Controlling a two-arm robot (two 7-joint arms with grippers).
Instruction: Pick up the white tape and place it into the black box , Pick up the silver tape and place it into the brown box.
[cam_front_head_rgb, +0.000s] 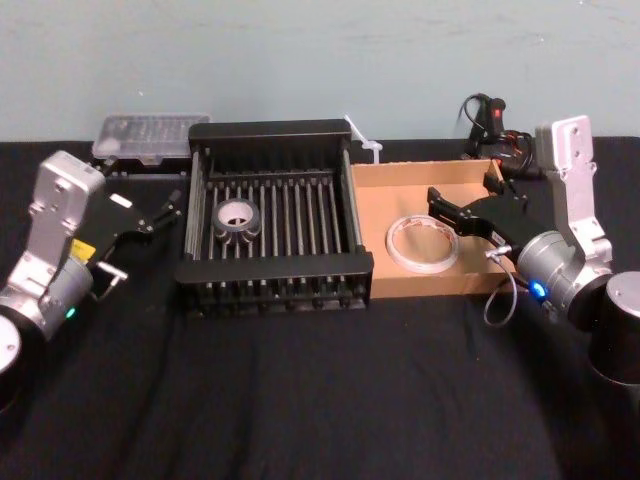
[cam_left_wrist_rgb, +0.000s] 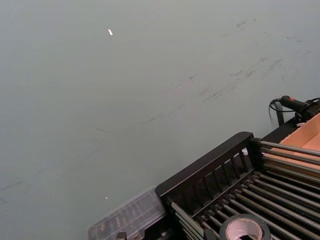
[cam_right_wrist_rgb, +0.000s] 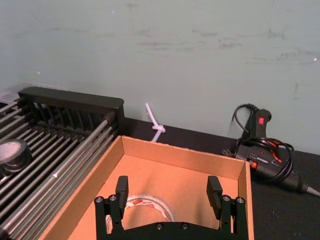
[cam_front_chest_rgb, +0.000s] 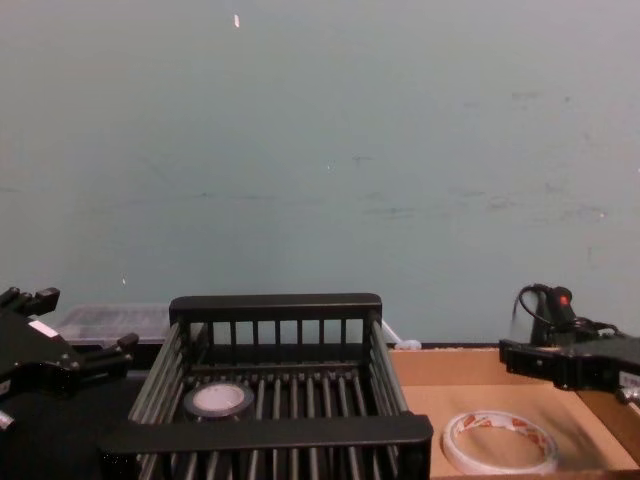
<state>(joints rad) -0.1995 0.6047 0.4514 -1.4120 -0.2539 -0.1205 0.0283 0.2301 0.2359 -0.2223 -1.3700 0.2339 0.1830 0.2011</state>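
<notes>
The silver tape (cam_front_head_rgb: 237, 218) lay flat on the slatted floor of the black box (cam_front_head_rgb: 272, 267), toward its left side, hole facing up. The white tape (cam_front_head_rgb: 424, 242) lay flat on the floor of the brown box (cam_front_head_rgb: 470, 287), also hole up. So each roll sat in the box opposite to what the task wants; both swaps looked not yet done.

The right gripper (cam_front_head_rgb: 447, 213) hung over the brown box, just beside and above the white roll, fingers (cam_right_wrist_rgb: 122, 188) spread wide apart w/ nothing between them. The left gripper (cam_front_head_rgb: 162, 213) sat outside the black box by its left wall, fingers apart and empty.

Risks, as I judged them: the white roll was thin and low, so a shallow descent could skate over the rim, and a deep one could jam the fingertips into the cardboard floor and drag the tray. On the silver roll, a fingertip could slip between the slats or catch a bar. The black box's tall rails could also clip a roll on the way in or out.

Being rings, neither roll had a long axis across the table; each roll's axis stood vertical.
</notes>
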